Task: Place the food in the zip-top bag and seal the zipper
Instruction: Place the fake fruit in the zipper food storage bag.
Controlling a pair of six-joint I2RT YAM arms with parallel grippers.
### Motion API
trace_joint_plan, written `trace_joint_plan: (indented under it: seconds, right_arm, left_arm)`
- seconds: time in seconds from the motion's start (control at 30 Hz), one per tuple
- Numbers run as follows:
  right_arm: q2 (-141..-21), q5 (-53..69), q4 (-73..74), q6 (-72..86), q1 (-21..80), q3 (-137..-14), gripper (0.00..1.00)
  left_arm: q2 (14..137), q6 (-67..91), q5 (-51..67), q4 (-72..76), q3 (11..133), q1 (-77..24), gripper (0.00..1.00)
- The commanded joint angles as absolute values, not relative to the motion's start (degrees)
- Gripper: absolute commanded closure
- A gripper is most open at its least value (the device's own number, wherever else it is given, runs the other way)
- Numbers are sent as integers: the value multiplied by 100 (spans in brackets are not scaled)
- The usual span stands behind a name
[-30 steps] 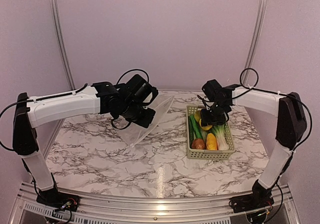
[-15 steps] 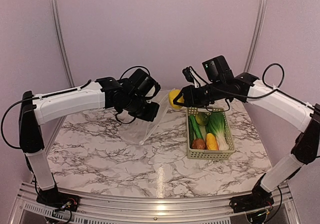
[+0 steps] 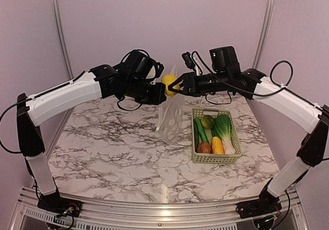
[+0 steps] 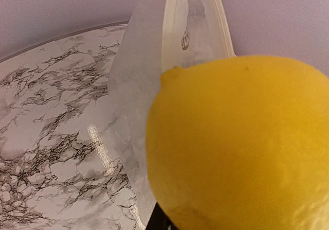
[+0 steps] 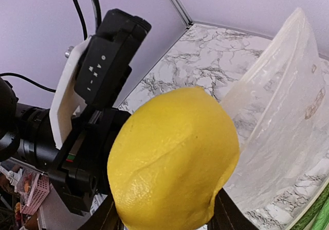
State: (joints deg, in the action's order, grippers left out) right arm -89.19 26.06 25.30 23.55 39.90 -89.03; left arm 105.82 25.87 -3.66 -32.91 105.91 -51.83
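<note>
Table [image 3: 103,153], marble-patterned, lies nearest the arm bases. On its right half stands the pale green basket [image 3: 216,158]. The basket holds the cucumber [image 3: 200,130] along its left wall. The brown round item [image 3: 204,147] and a yellow-orange piece [image 3: 217,145] lie at the near end, the bok choy [image 3: 224,129] on the right, and a round green item [image 3: 207,121] at the far end. Just left of the basket the zip-top bag [image 3: 172,118] hangs upright, its lower edge at the table surface; contact there cannot be confirmed. The left gripper [image 3: 158,96] is clamped on the bag's upper left edge. The zipper [image 4: 172,34] shows as a pale strip along the bag's top. Farthest back, the right gripper [image 3: 172,84] grasps the lemon [image 3: 167,81] between both fingers [image 5: 222,212], in the air beside the bag's top edge and close to the left gripper. Whether the lemon touches the bag cannot be determined.
</note>
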Motion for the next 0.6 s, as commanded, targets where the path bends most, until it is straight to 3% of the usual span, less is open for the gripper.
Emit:
trace_joint_plan:
  seconds: [0.0,0.4,0.57]
  right_arm:
    - [-9038,2474,2546,2381,4017,-9083,71]
    - [-9694,1195,3899,2377,4017,-9870,73]
    - [-10228,1451,4104,2479,4059,-10470,71]
  left_arm:
    - [10157,2857,-305,-3013,10651,-5037,100]
    - [9907,3113,-139,-2669,10341,-4859,100]
    - [10000,3093,-26,-2663,10233,-4854,100]
